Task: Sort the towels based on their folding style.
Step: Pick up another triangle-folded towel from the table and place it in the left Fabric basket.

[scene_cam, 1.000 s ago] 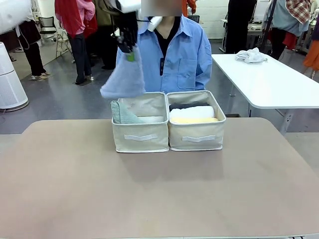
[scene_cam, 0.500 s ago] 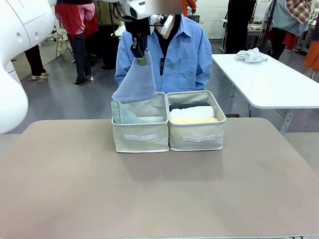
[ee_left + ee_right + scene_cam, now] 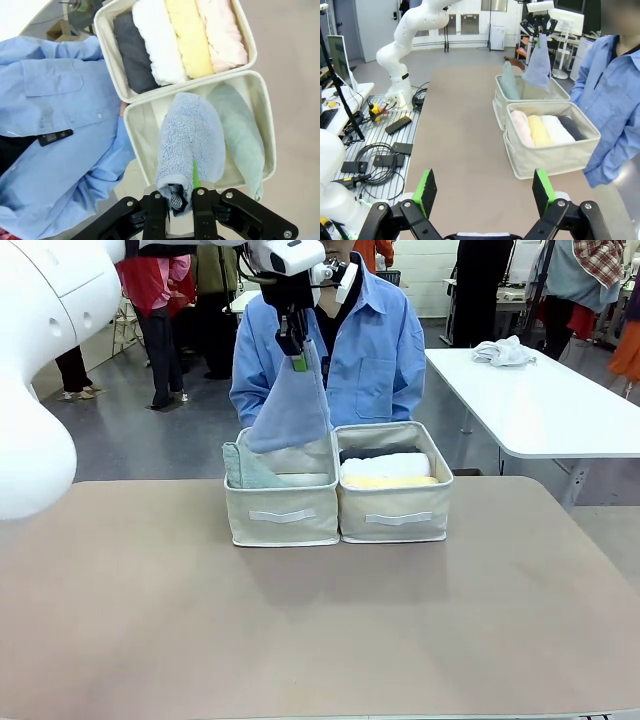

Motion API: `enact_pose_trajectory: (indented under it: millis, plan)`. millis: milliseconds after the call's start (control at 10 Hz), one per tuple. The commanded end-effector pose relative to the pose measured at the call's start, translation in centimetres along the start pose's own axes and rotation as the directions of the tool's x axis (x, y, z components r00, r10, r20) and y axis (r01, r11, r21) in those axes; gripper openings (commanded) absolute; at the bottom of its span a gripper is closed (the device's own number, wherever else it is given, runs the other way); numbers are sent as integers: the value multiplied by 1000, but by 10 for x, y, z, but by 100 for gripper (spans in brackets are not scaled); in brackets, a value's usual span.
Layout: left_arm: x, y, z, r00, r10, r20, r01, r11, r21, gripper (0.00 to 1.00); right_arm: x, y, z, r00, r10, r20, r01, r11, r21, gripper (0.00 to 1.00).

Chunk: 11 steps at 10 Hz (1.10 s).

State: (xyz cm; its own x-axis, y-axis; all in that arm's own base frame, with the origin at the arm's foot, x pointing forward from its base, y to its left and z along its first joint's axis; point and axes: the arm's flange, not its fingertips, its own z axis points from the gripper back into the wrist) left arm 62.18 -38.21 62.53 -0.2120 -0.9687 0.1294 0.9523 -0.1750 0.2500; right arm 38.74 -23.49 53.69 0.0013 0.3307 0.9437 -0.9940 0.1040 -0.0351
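Above the left bin (image 3: 282, 502), left gripper (image 3: 181, 200) pinching lavender-blue towel (image 3: 292, 405) tip, right gripper (image 3: 485, 192) spread, fingertips in view.

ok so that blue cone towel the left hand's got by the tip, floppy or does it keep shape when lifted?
Probably soft yet shape-keeping: the lavender-blue towel hangs from the left hand as a cone, flaring downward, not unrolled. Likely light, since a pinch at the tip carries it. It may swing or slump when released over the left bin, so it could lean on the grey-green towel.
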Motion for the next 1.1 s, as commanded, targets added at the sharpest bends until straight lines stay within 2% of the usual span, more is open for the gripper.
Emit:
enact_pose_trajectory:
  millis: [0,200,600,1000]
  plan:
    - [7,43,-2,999,53,0,-53,998,-35,16,0,3,-2,1000,11,9,-11,1000,9,100]
    - [4,41,-20,999,44,-30,-46,998,-48,16,0,3,-2,1000,11,9,-11,1000,9,100]
    - [13,30,-73,989,-21,-149,14,999,-47,16,0,3,-2,1000,11,9,-11,1000,9,100]
    - [15,20,-112,981,-24,-191,23,1000,-7,16,0,3,-2,1000,11,9,-11,1000,9,100]
